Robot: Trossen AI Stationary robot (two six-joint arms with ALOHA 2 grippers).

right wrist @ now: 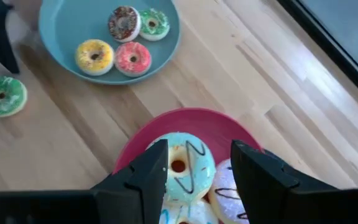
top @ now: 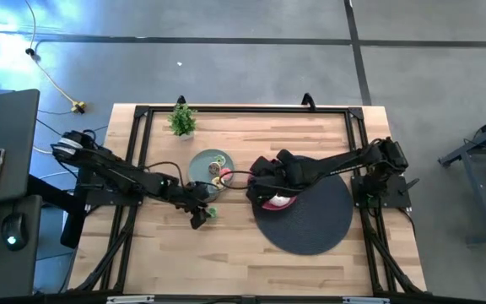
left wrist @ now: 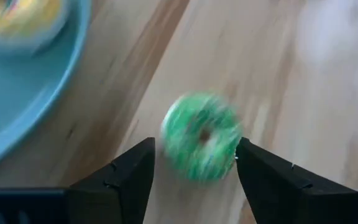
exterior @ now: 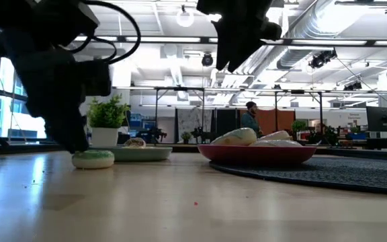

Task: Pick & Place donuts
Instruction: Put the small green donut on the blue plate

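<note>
Left gripper (top: 199,216): at 9 o'clock from the table's centre in the high view, low over the wood. Its jaws stand wide with the green-iced toy ring donut (left wrist: 201,137) between them, gaps showing on both sides, so nothing is held.

Green donut: lies flat on the bare wood, just outside the rim of the round blue-grey plate (right wrist: 67,59), at 6 o'clock from it in the high view. Judged, the straddling pose suits a grasp or a release; which one cannot be told.

Blue-grey plate: carries 4 tiny ring donuts, namely a yellow one (right wrist: 94,56), a pink one (right wrist: 133,58), a brown sprinkled one (right wrist: 123,23) and a small green one (right wrist: 153,23), clustered together.

Right gripper (right wrist: 194,163): hovers above the round pink plate (right wrist: 225,127), fingers spread, gripping nothing. Below them sits a pale-blue-iced donut with dark drizzle (right wrist: 182,168), touching a white-iced donut (right wrist: 229,193) beside it; likely it waits there.

Pink plate: rests on the dark round woven mat (top: 319,224), just right of the table's centre.

Surface: light wooden plank table (top: 226,262) in a black frame, with a small potted green plant (top: 182,120) at 11 o'clock.

Room: grey floor with a yellow cable; the low view shows an open hall with ceiling ducts, lamps and a person (exterior: 250,117) far off.
</note>
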